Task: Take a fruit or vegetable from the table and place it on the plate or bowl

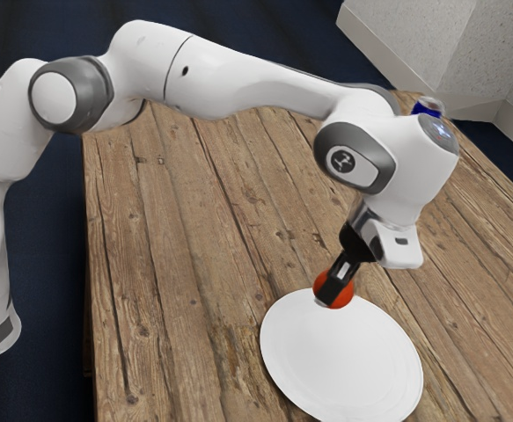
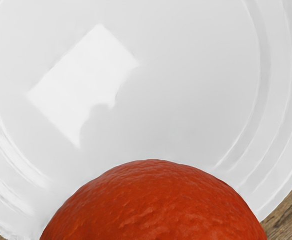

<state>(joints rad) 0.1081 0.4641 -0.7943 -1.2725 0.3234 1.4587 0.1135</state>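
One orange is pinched between the black fingers of the gripper, which are spread wide around it on both sides. It hangs just over the far rim of the white plate, which lies near the front edge of the wooden table. From the hand's own camera, the orange is close under the hand with the glossy plate spread beneath it. To do this step well, I'd say the hand should carry the fruit further in toward the plate's middle, lower it until it nearly touches, and only then let go. Released here at the rim, a round thing could roll off onto the wood. The orange is deep reddish-orange and round, with finely pebbled skin, and looks firm enough to take the squeeze.
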